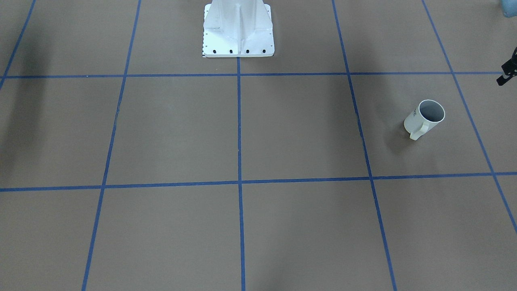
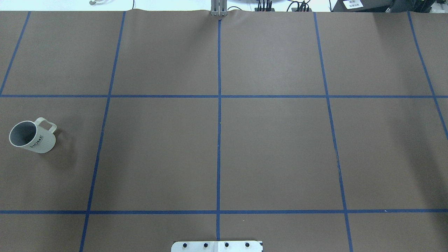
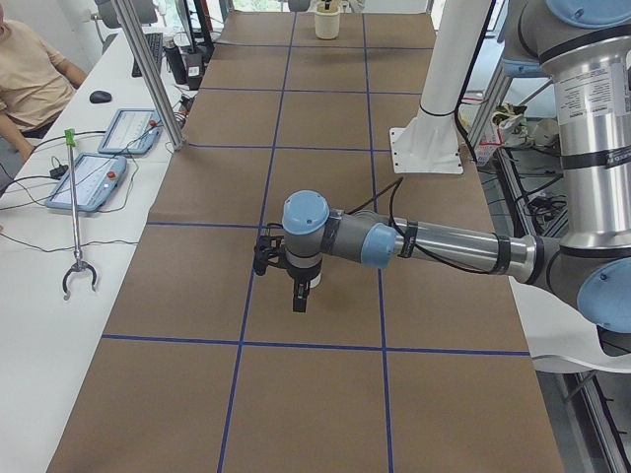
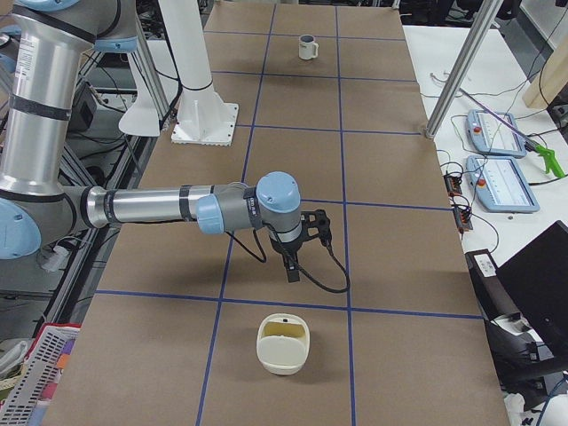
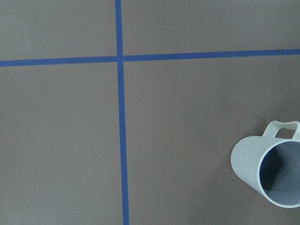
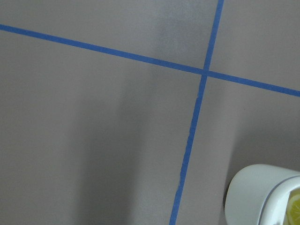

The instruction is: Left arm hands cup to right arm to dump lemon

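Cup [image 2: 38, 141] standing alone on the brown table [image 2: 273, 150], out on the robot's left! Mouth up, grey inside showing, HOME in black on its side, handle turned away from the base [image 1: 238, 28]. It is free of both grippers.

Now the left gripper [image 3: 299, 296]: it hangs over the table, pointing down, at the end of a long level reach of the left arm [image 3: 444, 246]. That side look is all we get of its fingers, and they are spread. From the left wrist the cup [image 5: 255, 161] sits low and to the right, off to one side of the fingers and apart from them, down-right of a crossing of blue tape [image 5: 120, 58].

Over to the other end. Here the right gripper [image 4: 291, 266] hovers the same way, pointing down off the right arm [image 4: 142, 206], and again its fingers are spread. Past those fingers toward the table's end, across a tape line, stands a second cup [image 4: 282, 355], cream, no handle showing, apart from the fingers. The right wrist catches it [image 6: 255, 190] in the bottom right corner, and its inside wall shows yellow. Far beyond the fingers in the side view, the first cup [image 4: 307, 46] again, small. At the side bench sits a person [image 3: 30, 69].
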Robot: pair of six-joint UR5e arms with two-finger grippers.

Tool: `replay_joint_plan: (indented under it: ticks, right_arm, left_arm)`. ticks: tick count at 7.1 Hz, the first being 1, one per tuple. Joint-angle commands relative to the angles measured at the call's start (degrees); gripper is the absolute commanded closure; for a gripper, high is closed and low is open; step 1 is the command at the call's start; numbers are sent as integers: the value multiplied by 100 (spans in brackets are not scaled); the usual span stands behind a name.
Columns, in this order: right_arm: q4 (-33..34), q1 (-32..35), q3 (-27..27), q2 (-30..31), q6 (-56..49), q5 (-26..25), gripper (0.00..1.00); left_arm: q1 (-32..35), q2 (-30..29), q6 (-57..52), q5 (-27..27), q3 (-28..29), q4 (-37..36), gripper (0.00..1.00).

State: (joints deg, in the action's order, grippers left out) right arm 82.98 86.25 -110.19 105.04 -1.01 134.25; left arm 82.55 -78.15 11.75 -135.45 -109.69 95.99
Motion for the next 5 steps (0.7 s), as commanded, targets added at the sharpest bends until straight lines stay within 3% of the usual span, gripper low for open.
replay_joint_plan:
  ticks: [1,5]
  right_arm:
    - [-1,-99,49,-45,5,-30,0]
    - [-19,-117,67,-106,13,-31,0]
  left_arm:
    - [7,37,72,-17,-130,-19,0]
    - [-10,-42,108,53,-44,25,0]
